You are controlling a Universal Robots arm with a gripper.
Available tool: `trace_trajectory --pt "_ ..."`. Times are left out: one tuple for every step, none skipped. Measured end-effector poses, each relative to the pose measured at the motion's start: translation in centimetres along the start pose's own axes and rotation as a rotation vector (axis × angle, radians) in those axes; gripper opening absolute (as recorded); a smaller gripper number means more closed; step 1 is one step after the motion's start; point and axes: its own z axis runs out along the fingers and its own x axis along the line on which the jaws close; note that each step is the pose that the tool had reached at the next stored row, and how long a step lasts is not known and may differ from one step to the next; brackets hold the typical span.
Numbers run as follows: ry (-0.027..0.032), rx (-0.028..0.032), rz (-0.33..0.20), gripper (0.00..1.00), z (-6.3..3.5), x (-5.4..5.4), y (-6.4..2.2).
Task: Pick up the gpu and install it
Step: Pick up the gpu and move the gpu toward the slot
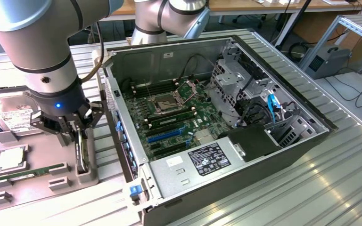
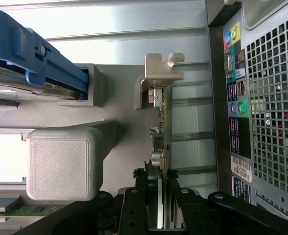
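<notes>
The fingers (image 2: 173, 200) are clamped on the gpu (image 2: 164, 122), which stands on edge between them, its lower edge in a grey holder (image 1: 86, 178) beside the case (image 1: 168, 175).

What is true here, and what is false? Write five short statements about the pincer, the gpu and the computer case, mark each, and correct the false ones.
1. The pincer is closed on the gpu. True.
2. The gpu sits in the motherboard. False: it stands on edge on the grey tray.
3. The computer case lies open. True.
4. The hard drive is inside the case. False: it rests on the tray.
5. The memory stick lies on the tray. True.
</notes>
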Motion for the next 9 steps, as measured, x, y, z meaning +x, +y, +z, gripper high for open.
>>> trace_trajectory --pt "0.0002 0.0001 0.0 0.27 -0.05 0.0 0.0" --pt "0.0002 0.0002 0.0 0.27 -0.12 0.0 0.0" --pt "0.0003 0.0002 0.0 0.27 -0.21 -0.01 0.01" --pt "0.0003 0.0002 0.0 0.27 -0.29 -0.01 0.01" --pt "0.0003 0.0002 0.0 0.27 -0.37 -0.01 0.01" --pt "0.0002 0.0002 0.0 0.27 -0.43 -0.01 0.01" --pt "0.0003 0.0002 0.0 0.27 -0.5 -0.01 0.01" --pt "0.0003 0.0002 0.0 0.27 -0.56 -0.02 0.02" --pt "0.0003 0.0002 0.0 0.27 -0.64 -0.02 0.02"
